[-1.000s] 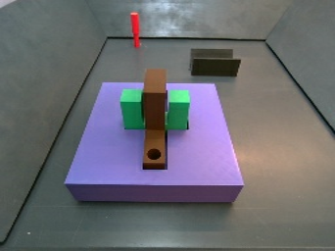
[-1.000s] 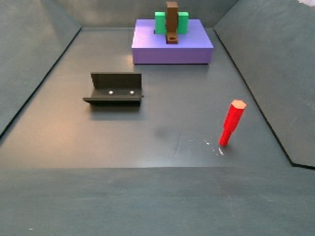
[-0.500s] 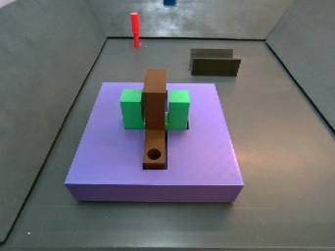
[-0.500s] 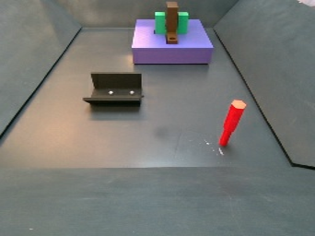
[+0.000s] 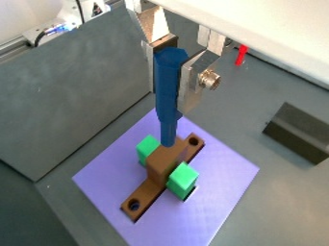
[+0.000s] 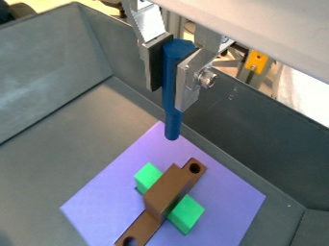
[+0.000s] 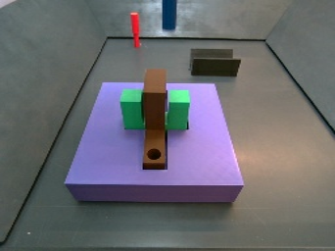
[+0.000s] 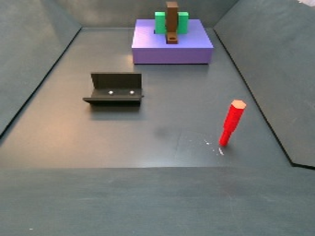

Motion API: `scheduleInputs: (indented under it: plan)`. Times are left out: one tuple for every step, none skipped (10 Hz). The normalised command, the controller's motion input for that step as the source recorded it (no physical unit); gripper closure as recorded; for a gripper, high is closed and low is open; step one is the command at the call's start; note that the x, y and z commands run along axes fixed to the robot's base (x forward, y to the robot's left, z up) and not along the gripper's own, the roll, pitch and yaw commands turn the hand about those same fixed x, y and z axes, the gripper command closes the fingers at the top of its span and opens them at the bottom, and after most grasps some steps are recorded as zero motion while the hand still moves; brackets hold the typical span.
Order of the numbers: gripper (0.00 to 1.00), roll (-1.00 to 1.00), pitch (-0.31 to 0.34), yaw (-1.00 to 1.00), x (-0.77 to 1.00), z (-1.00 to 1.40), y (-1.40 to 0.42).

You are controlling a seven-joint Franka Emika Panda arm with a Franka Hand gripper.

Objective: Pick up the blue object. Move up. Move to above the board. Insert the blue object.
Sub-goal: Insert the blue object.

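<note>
- The gripper (image 5: 175,65) hangs high above the purple platform (image 5: 122,173); in both wrist views its silver fingers (image 6: 189,71) are clamped on the upper end of the blue object (image 5: 168,94), which hangs straight down between them.
- In a side view only the lower end of the blue object (image 7: 169,14) shows, at the top edge of the frame, above the far floor and just right of the red stick (image 7: 135,29); the gripper itself is out of that frame.
- The board (image 7: 156,130) lies flat along the middle of the purple platform (image 7: 157,147), its round hole (image 7: 156,155) at the near end and unfilled.
- The green block (image 7: 153,109) sits across the board's middle, showing on both sides of it.
- In a wrist view the blue object's tip (image 6: 171,134) hangs in the air, apart from the board (image 6: 164,202).
- The fixture (image 8: 117,89) stands on the grey floor left of centre, well apart from the platform.
- The red stick (image 8: 230,123) stands upright on the floor, near the right wall.
</note>
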Motion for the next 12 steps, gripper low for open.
scheduleInputs:
  plan:
    - [1.0,-0.12,0.0,-0.24,0.22,-0.8,-0.18]
    - [1.0,0.0,0.0,-0.09,0.01,-0.81,-0.29]
    - [1.0,0.14,0.034,0.0,0.0,-0.76,-0.41]
    - [1.0,0.23,0.053,0.0,0.05,-0.63,-0.5]
    - [1.0,0.34,0.066,0.0,0.0,-0.52,-0.53]
    - [1.0,0.39,0.086,0.05,0.02,-0.49,-0.43]
    - [1.0,0.38,0.094,0.03,0.08,-0.5,-0.32]
    - [1.0,0.21,0.117,0.0,0.11,-0.62,-0.11]
    - [1.0,0.03,0.044,-0.01,0.0,-0.57,0.0]
    - [1.0,0.0,0.054,-0.02,0.01,-0.42,0.0]
    - [1.0,0.0,0.03,-0.01,-0.01,-0.29,0.0]
    - [1.0,0.0,0.0,-0.02,-0.13,-0.12,-0.01]
